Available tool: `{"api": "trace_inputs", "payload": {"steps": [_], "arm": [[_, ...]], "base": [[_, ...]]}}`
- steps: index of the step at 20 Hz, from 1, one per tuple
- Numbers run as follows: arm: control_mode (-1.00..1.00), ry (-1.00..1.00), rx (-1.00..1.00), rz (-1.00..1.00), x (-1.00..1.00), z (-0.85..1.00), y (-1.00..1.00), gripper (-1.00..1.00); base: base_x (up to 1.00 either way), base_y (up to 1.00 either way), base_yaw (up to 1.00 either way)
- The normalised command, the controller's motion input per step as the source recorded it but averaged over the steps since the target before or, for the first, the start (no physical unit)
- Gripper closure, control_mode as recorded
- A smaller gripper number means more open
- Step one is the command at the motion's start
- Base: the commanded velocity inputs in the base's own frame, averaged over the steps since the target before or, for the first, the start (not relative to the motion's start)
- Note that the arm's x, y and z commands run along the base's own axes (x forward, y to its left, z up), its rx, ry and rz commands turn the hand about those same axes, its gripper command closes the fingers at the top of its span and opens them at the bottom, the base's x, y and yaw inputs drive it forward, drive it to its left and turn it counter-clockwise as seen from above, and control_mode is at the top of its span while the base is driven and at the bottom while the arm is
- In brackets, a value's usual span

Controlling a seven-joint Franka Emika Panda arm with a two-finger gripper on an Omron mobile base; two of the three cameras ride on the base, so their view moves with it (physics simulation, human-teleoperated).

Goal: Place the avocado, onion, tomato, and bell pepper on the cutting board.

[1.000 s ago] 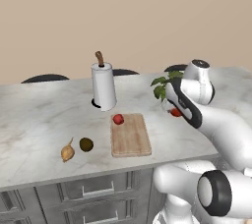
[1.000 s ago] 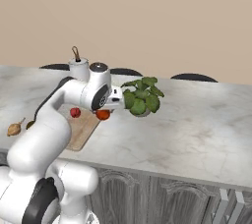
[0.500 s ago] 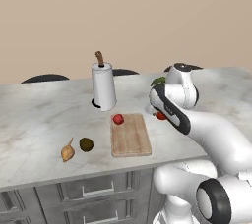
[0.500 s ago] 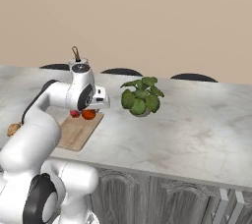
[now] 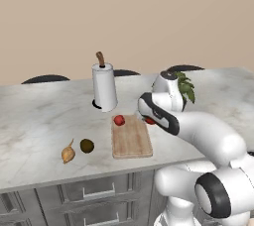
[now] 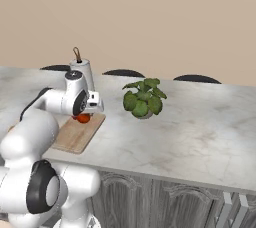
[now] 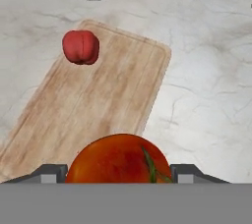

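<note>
Hand view shows you the gripper (image 7: pixel 118 174) clamped on the tomato (image 7: pixel 118 159), poised over the cutting board (image 7: pixel 98 105) beside the bell pepper (image 7: pixel 80 46), ready for release.

We see a light-brown cutting board (image 7: pixel 93 101) with fine wood grain. On it the bell pepper (image 7: pixel 80 47) is plain red. The tomato (image 7: pixel 118 160) is orange-red with a thin green stem. The counter (image 7: pixel 206 70) is pale grey-white marble with darker veins. The onion (image 5: pixel 68 154) is golden-tan, the avocado (image 5: pixel 87 145) is dark olive-green. The paper towel roll (image 5: pixel 104 87) is white with a brown top, and the plant (image 6: pixel 144 97) is leafy green.
</note>
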Motion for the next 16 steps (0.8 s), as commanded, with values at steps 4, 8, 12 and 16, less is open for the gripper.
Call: {"api": "trace_inputs", "payload": {"steps": [4, 8, 12, 16], "arm": [[-1.00, -0.02, 0.00, 0.00, 0.27, -0.08, 0.14, 1.00], [-1.00, -0.03, 0.00, 0.00, 0.21, -0.19, 0.00, 1.00], [-1.00, -0.05, 0.00, 0.00, 0.24, -0.28, 0.00, 1.00], [-1.00, -0.04, 0.00, 0.00, 0.29, -0.29, 0.07, 1.00]], "base": [[0.00, 0.00, 0.00], [0.00, 0.00, 0.00], [0.00, 0.00, 0.00], [0.00, 0.00, 0.00]]}}
